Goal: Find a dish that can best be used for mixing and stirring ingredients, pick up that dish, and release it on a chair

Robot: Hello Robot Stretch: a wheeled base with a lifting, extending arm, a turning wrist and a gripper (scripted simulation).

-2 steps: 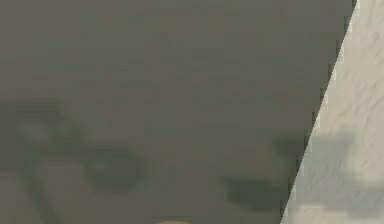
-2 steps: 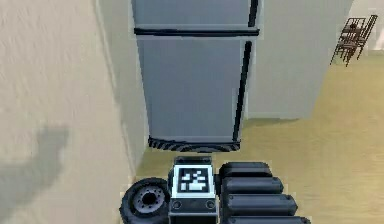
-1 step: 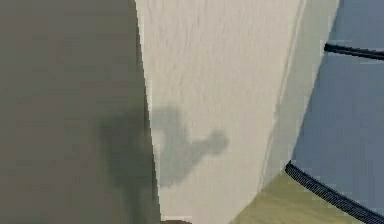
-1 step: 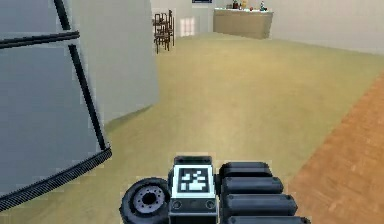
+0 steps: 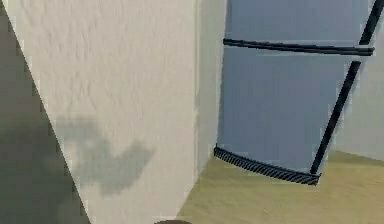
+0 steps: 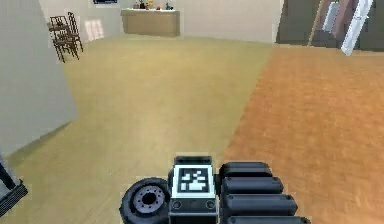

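Out to my arm's side, the wide floor (image 6: pixel 150 100) was the biggest thing: pale yellowish wood on the arm side view's left, and reddish-brown wood (image 6: pixel 320 110) on its right. Straight ahead, a white rough wall (image 5: pixel 130 80) stood very close to me in the forward view. Just beside it on the right stood a tall grey-blue fridge (image 5: pixel 290 90) with dark door edges and a dark grille at the bottom, on light wood floor.

A plain grey wall panel (image 6: pixel 30 80) stood at the arm side view's left edge. Far across the room was a long light tabletop (image 6: pixel 150 20) against the back wall. To the left of it, near the wall, stood some dark wooden chairs (image 6: pixel 65 35).

Small things (image 6: pixel 148 6) lay on that far tabletop. They were too small to tell whether one of them was a mixing dish.

My pincer (image 6: pixel 148 200) showed as a dark round body at the bottom edge, left of a white marked square (image 6: pixel 195 182). I could not make out its fingers, so I could not tell their state or whether it held anything.
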